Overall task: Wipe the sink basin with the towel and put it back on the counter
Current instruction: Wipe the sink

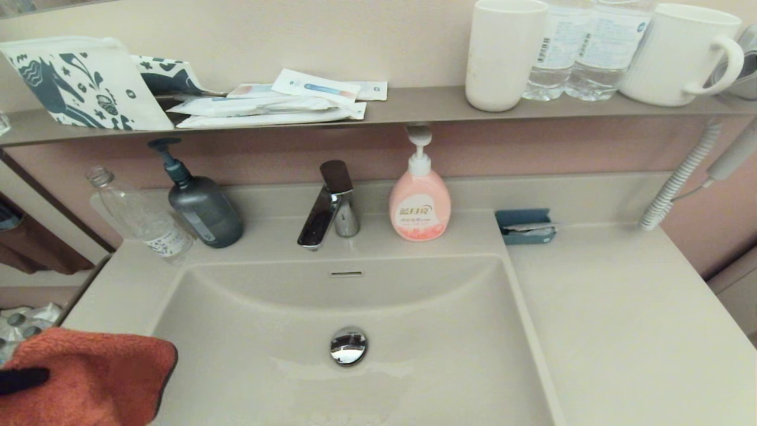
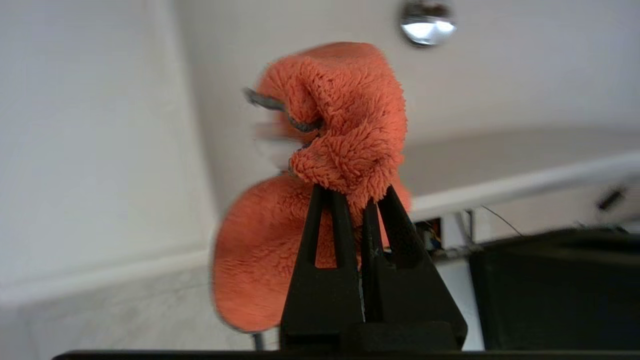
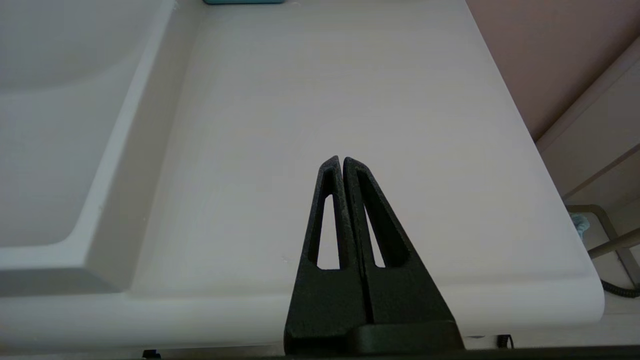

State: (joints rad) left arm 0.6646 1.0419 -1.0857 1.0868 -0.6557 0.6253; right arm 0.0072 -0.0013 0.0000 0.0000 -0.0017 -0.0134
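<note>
**A:** Lower left of the head frame, the fuzzy orange-red terry towel with dark trim point(image 1: 89, 378) hangs over the near-left rim of the big beige-cream rectangular sink basin point(image 1: 449, 355). Who's got it?

**B:** Left gripper point(image 2: 356, 196). Wrist cam shows the jaws clamped on a bunched fold of cloth, the rest drooping below the fingers. Right gripper point(image 3: 342, 161) is parked w/ jaws pressed together, nothing in them, over the smooth beige-cream counter point(image 1: 621, 331) at frame right.

**A:** So the wipe looks about to start?

**B:** That's my read. Basin floor shows faint patches near the shiny chrome round drain plug point(image 1: 348, 345), probably water, but hard to tell.

**A:** Tips for doing it well?

**B:** Lower till the loose flap lies flat on the basin floor, not just the pinched wad. Sweep in overlapping passes toward the drain. Keep light pressure so the grip doesn't slip. Stay low, clear of the chrome faucet point(image 1: 326, 207) & pink soap pump bottle point(image 1: 419, 204) at frame centre.
</note>
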